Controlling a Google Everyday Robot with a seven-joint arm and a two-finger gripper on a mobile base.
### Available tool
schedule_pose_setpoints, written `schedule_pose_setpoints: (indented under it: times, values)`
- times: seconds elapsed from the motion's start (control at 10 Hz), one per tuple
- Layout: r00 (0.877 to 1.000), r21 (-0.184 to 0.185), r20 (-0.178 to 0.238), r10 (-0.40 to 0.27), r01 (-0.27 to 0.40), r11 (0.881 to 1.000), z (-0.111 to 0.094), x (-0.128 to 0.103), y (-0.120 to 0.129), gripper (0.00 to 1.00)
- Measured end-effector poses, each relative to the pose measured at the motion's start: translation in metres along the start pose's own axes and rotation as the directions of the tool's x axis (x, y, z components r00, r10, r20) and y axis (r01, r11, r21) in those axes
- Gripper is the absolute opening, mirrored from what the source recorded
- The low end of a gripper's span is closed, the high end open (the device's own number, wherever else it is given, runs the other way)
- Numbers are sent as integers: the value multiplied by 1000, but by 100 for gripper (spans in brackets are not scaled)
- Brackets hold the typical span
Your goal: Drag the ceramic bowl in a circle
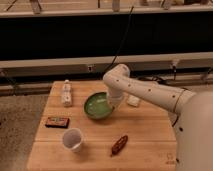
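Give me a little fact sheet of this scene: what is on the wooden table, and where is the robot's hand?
surface: pale wooden table
task item: round green glazed ceramic bowl, table centre
gripper: gripper at the bowl's right rim, under the white arm
front left: translucent plastic cup
left edge: flat dark rectangular packet
back left: small white bottle
front centre: brown elongated snack
right of bowl: small white object, partly hidden

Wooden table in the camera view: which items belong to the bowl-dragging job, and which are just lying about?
Job:
- round green glazed ceramic bowl
- gripper, at the bowl's right rim

Lying about:
- translucent plastic cup
- small white bottle
- dark flat packet
- brown snack bar
- white object behind the arm
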Motion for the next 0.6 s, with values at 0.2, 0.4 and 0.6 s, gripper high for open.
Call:
schedule_pose_setpoints:
  times: [0.2, 0.4, 0.6]
  values:
    - [1000, 2, 2, 8, -8, 1000, 0, 4, 1, 1]
    - [1000, 1, 4, 21, -21, 1000, 0, 9, 6, 1]
    - [999, 3, 8, 34, -34, 999, 0, 11, 4, 1]
